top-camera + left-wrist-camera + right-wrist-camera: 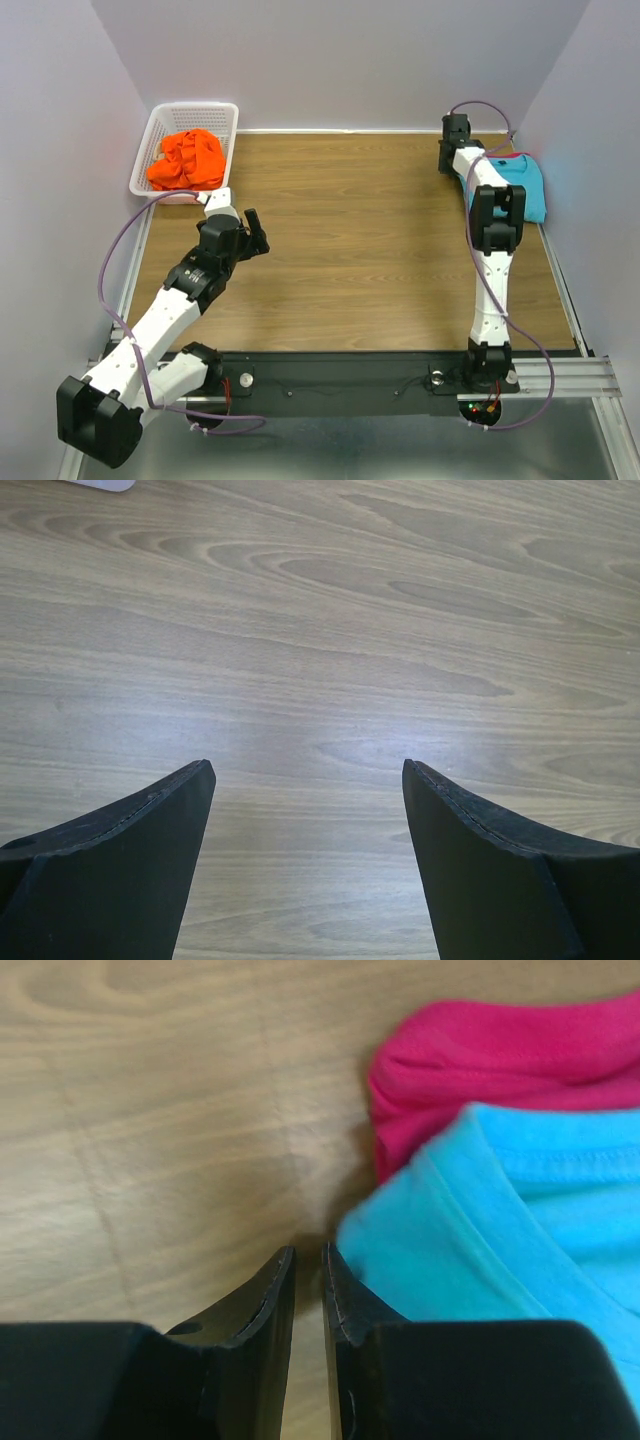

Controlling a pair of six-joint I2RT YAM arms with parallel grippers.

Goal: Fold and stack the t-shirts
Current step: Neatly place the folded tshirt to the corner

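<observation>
Turquoise-blue t-shirt [527,190] lies flat on the wooden table [350,260], well apart from the white basket [152,140], which stands at the opposite far corner. We see the magenta-pink t-shirt [512,157] under it, folded, showing only as a thin strip along the turquoise one's far edge. In the right wrist view the turquoise-blue cloth [520,1250] overlaps the magenta-pink fold [500,1050], and both end on the side toward the basket with bare wood beyond.

We find the orange t-shirt [188,158] crumpled inside the basket, filling most of it.

Our right gripper [308,1252] is low over the table at the basket-side edge of the turquoise shirt. Its fingers are drawn almost together, with only a thin slit between them; through that slit we see wood, not cloth. The finger nearer the shirts sits just beside the turquoise hem, and we cannot tell whether it touches it.

Our left gripper [257,234] hangs over bare table near the basket, on its near side. In the left wrist view its fingers [130,860] are spread wide apart with nothing between them, only wood grain below, and a corner of the basket shows at the top edge.
</observation>
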